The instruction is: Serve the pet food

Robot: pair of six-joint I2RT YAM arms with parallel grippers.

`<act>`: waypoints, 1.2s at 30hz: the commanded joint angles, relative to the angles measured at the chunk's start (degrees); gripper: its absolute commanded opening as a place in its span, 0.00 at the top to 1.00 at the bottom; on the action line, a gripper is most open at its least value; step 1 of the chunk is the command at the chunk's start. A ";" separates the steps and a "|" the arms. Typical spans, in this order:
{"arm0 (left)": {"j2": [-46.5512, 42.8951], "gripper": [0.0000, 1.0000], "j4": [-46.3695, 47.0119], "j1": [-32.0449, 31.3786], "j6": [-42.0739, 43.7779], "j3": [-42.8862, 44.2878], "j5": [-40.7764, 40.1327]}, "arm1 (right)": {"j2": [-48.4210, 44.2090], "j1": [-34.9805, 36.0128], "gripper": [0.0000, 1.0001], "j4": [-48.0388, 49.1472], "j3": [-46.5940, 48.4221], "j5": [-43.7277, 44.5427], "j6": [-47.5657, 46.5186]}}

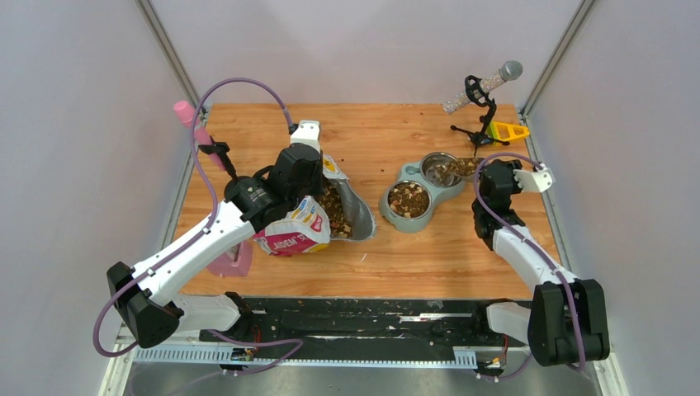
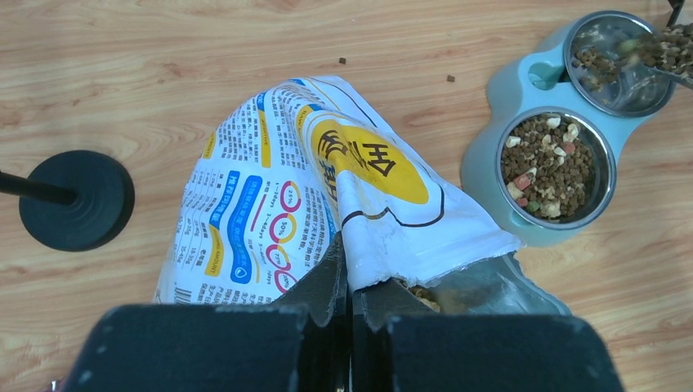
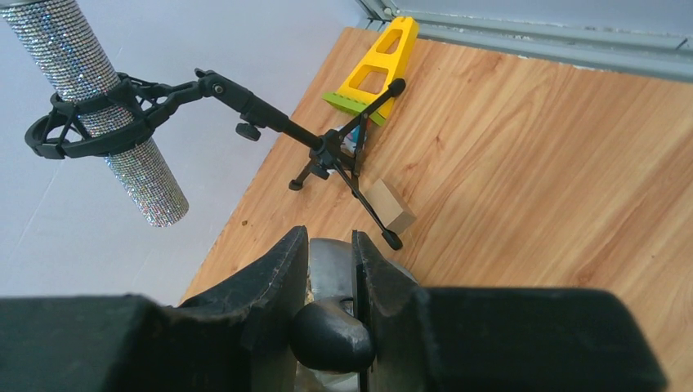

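Observation:
The pet food bag lies on its side, mouth to the right, with kibble showing inside. My left gripper is shut on the bag's torn top edge. In the teal double feeder, the near bowl is full of pet food. My right gripper is shut on the dark handle of the grey scoop. The scoop, loaded with kibble, is over the far bowl, which holds a few pieces.
A glitter microphone on a black tripod stands at the back right, beside a yellow block and a small wooden cube. A pink item on a round-based stand is at the left. A few stray kibble bits lie on the wood.

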 commanded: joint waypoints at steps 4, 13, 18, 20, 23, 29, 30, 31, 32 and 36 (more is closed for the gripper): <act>-2.82 1.00 7.85 -0.08 0.40 2.06 -3.42 | 1.02 -0.15 1.00 5.75 5.42 -1.67 -9.70; -2.93 1.00 7.93 -0.05 0.48 2.07 -3.36 | 3.47 -0.04 1.00 4.86 8.99 -5.87 -16.99; -2.85 1.00 7.96 -0.05 0.49 2.08 -3.32 | 5.57 0.23 1.00 4.42 10.75 -7.78 -18.95; -2.85 1.00 7.93 -0.05 0.57 2.13 -3.44 | 6.50 0.59 1.00 4.51 11.48 -7.80 -20.07; -2.79 1.00 8.04 -0.07 0.58 2.17 -3.42 | 7.89 1.49 1.00 4.65 12.96 -7.86 -22.18; -2.74 1.00 7.96 -0.05 0.58 2.28 -3.38 | 10.95 4.80 1.00 6.29 15.83 -6.59 -29.12; -2.75 1.00 7.98 -0.05 0.62 2.28 -3.45 | 11.36 5.41 1.00 6.63 16.07 -6.26 -30.21; -2.80 1.00 7.89 -0.05 0.66 2.32 -3.51 | 11.70 5.99 1.00 7.01 16.47 -6.01 -31.61; -2.82 1.00 7.86 -0.05 0.66 2.30 -3.53 | 11.97 6.53 1.00 7.33 16.72 -5.92 -33.08; -2.84 1.00 7.84 -0.10 0.67 2.29 -3.63 | 12.60 8.22 1.00 7.71 17.54 -4.08 -36.75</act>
